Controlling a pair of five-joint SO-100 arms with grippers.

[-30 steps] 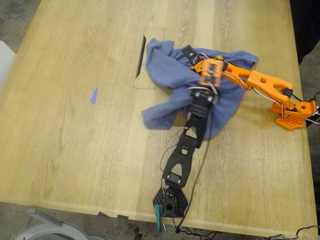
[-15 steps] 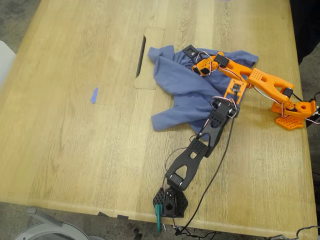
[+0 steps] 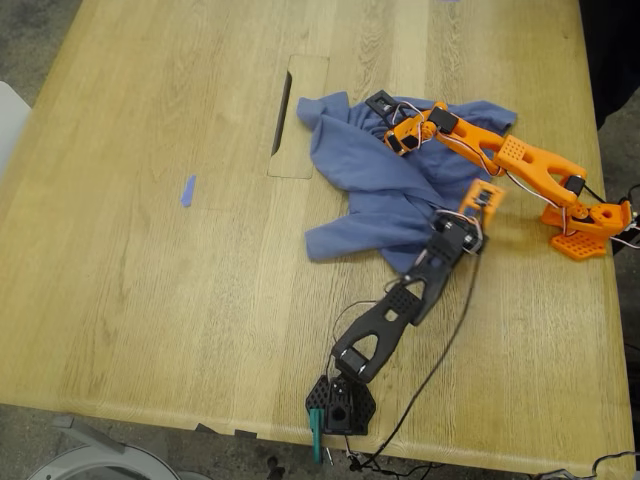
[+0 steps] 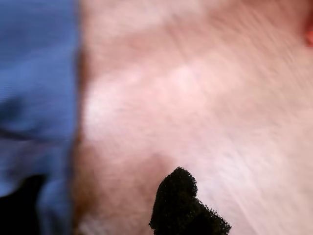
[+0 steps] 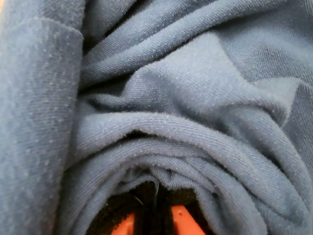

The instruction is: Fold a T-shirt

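The blue-purple T-shirt (image 3: pixel 370 180) lies crumpled on the wooden table (image 3: pixel 150 300), right of centre in the exterior view; its print is hidden. My second gripper (image 3: pixel 392 125), on the orange arm, is at the shirt's far part. In the second wrist view its orange fingertips (image 5: pixel 181 220) are shut on gathered shirt folds (image 5: pixel 171 98). My first gripper (image 3: pixel 478 205), on the black arm, is low over bare wood just past the shirt's near edge on the exterior view's right. The blurred first wrist view shows a black fingertip (image 4: pixel 181 205) over bare wood, apart from the shirt (image 4: pixel 34 73).
A cable slot (image 3: pixel 283 110) is cut in the table beside the shirt on the exterior view's left. A blue tape strip (image 3: pixel 187 190) lies further left. The orange arm's base (image 3: pixel 585 225) stands near the right edge, the black arm's base (image 3: pixel 340 405) at the near edge.
The black arm swung off the shirt toward the exterior view's right. The shirt's near part was drawn in and bunched. The orange gripper moved slightly toward the shirt's far side.
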